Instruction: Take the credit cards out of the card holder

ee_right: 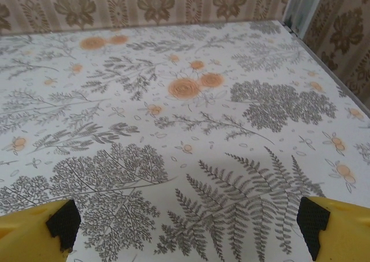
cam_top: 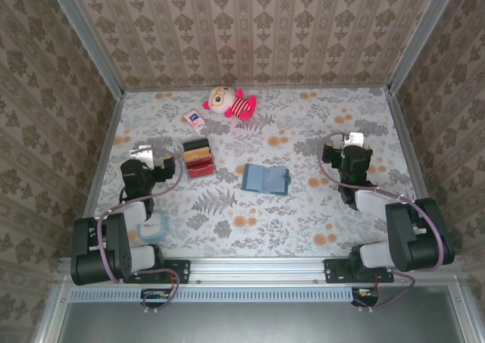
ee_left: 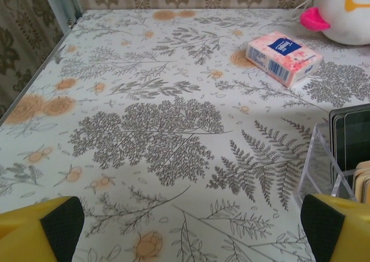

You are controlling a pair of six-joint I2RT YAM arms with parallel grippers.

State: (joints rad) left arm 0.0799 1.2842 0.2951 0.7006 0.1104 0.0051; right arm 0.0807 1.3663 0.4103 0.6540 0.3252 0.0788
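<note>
Top external view, left to right: the left pincer (cam_top: 145, 154) hangs above the flowered table (cam_top: 227, 229) near its left side, jaws spread wide and holding nothing. The left wrist view shows its yellow, black-padded fingertips (ee_left: 60, 221) far apart over bare cloth. Just right of it stands a dark red, black and gold block (cam_top: 199, 158) in a clear stand. Behind that lie a white-and-red packet (cam_top: 194, 120) and a plush toy (cam_top: 229, 102). At the centre the teal wallet (cam_top: 266, 179) lies flat and unfolded, pockets up, between the two arms — likely so that either can reach in. Its cards are too small to make out. Well to the right, the right pincer (cam_top: 353, 140) is likewise wide open and empty — touching nothing, over bare table.
</note>
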